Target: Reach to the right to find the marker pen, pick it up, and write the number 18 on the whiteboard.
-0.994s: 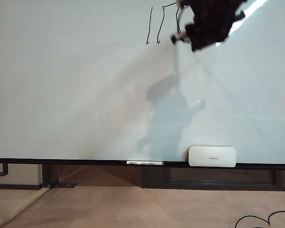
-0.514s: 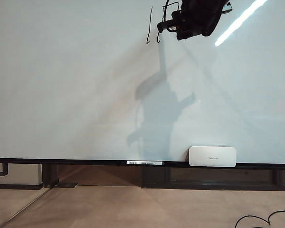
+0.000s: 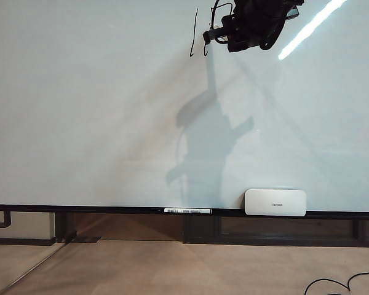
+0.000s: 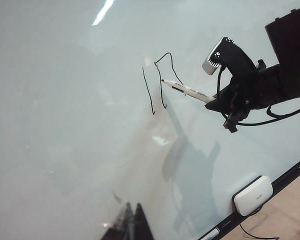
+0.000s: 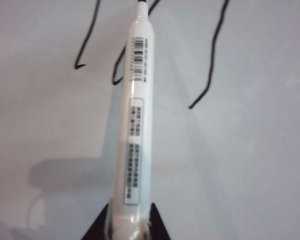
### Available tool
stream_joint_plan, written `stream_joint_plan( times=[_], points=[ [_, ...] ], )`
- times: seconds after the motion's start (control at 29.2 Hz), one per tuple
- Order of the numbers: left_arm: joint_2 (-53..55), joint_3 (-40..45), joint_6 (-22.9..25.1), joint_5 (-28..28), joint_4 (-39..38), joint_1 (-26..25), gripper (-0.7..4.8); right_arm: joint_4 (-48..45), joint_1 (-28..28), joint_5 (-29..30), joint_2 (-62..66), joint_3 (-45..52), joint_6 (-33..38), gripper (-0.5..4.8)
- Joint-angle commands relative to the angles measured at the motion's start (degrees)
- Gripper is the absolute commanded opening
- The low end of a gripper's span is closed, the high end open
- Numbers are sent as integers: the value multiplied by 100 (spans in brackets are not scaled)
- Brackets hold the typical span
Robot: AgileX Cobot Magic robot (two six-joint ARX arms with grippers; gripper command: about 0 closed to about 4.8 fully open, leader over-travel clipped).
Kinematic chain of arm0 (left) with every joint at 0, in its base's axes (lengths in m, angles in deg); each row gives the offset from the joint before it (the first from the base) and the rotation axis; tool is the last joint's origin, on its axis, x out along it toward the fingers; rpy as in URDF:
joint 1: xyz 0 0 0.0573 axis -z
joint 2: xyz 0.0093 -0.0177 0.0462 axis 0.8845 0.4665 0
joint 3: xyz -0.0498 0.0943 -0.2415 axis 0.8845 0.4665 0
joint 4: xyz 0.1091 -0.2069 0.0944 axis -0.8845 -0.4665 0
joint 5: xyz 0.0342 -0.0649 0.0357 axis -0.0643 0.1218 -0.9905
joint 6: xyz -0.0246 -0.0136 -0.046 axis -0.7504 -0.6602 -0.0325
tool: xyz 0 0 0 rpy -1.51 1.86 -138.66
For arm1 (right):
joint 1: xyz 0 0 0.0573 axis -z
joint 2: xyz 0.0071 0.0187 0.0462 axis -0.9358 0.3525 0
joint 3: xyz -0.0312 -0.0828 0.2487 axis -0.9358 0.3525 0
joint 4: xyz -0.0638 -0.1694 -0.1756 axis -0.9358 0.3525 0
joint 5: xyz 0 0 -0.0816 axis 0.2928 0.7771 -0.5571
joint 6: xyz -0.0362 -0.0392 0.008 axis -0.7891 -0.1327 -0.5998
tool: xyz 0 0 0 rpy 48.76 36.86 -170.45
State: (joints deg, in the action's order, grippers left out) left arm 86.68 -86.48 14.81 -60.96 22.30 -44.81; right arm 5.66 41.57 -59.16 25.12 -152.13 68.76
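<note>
The right tool is high on the whiteboard, near its top edge and a little right of the middle in the exterior view. Its 2 dark fingers pinch the rear end of the marker pen, one on each side of the barrel. The pen is a white barrel with printed labels and a barcode, and it juts out from the tool toward the left, its dark tip pointing at the board.

The number 18 is only partly drawn: a slanted stroke for the 1 on the left, and to its right 1 more down-stroke with a line rising from its top and arching over to the right. In the left wrist view the pen tip lies just beside that second down-stroke, near its upper part; whether the tip touches the board I cannot tell. The tool's body sits to the right of the strokes, and its shadow falls on the board below it.

The left tool shows only as 2 dark finger ends low in its own wrist view, close together with a narrow gap; whether it is fully pressed together I cannot tell. It holds nothing.

A white eraser rests on the board's black bottom rail, lower right, well apart from the writing.
</note>
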Motion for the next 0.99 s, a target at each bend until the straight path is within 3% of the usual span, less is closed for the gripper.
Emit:
stream_joint_plan(
  times=[0.03,0.62,0.99],
  points=[
    [-7,-15,2,-4,33,7,-5,-118,39,-4,13,-35,-17,-3],
    [-7,-15,4,-9,33,7,-5,-286,177,-13,170,-35,-20,-3],
    [-7,-17,4,-11,35,7,-5,-225,201,-621,164,-35,-22,-3]
  ],
)
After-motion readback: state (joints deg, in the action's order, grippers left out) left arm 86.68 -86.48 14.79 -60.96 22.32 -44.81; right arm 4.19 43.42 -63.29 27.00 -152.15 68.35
